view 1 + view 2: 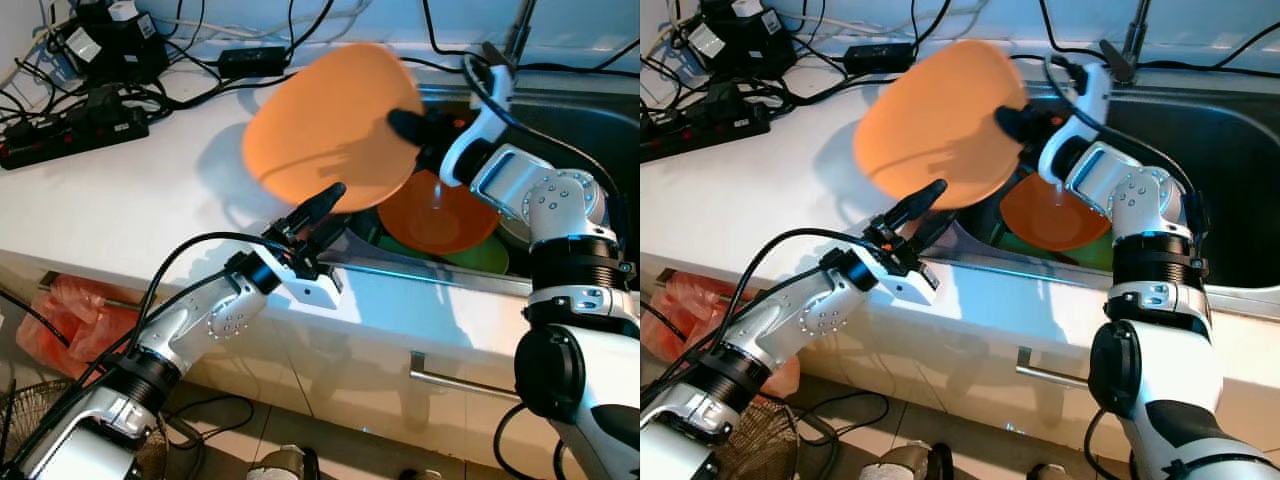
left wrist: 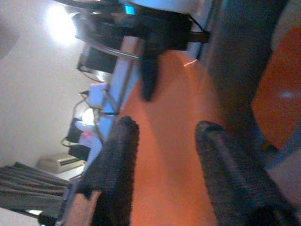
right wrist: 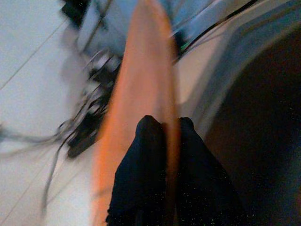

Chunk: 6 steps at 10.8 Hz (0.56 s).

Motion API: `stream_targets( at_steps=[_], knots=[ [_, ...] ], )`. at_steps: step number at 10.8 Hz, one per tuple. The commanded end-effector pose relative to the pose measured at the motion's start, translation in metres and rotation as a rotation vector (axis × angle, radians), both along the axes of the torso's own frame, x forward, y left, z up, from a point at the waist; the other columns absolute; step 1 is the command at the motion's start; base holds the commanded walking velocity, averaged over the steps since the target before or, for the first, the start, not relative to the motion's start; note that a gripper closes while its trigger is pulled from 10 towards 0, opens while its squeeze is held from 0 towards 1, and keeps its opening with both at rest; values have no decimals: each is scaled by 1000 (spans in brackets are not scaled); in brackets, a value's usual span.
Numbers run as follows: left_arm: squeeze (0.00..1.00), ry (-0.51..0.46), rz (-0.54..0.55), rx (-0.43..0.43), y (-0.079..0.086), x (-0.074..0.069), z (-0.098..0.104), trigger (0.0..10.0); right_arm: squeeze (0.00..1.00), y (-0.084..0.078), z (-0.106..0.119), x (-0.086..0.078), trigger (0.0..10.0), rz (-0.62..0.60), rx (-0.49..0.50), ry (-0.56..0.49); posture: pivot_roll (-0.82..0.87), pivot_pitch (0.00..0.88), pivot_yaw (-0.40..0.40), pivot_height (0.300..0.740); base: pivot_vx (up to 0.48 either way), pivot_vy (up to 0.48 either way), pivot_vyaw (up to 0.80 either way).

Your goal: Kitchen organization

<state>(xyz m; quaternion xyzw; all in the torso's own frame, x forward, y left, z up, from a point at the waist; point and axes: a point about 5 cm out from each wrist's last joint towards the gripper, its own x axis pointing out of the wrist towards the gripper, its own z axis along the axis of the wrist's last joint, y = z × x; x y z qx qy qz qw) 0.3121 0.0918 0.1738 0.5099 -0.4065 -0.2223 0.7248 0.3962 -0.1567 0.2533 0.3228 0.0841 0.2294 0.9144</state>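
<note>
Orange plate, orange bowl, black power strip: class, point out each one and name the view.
orange plate (image 1: pixel 320 125), left eye view, middle of its face.
orange bowl (image 1: pixel 440 215), left eye view, its inner wall.
black power strip (image 1: pixel 75 135), left eye view, its top side.

power strips and plugs lay tangled with black cables at the counter's back left | red plastic bag hung from a drawer handle below | fan grille stood by it | drawer handle showed beneath the sink
</note>
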Motion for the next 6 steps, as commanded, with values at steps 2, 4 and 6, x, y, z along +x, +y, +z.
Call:
stream_targets(
  at_steps=[2, 4, 6],
  knots=[
    [1000, -9, -12, -33, 4, -3, 5, 10000, 0, -3, 2, 4, 0, -65, 25, -4, 147, 125, 111, 740, 0, 0, 0],
    [1000, 11, -26, -53, 7, -7, 7, 10000, 0, -10, 3, 10, 0, -164, 67, -5, 150, 124, 113, 740, 0, 0, 0],
    [1000, 37, -27, -93, 12, -11, 9, 10000, 0, -24, 1, 13, 0, -264, 92, -1, 152, 125, 112, 740, 0, 0, 0]
  ],
)
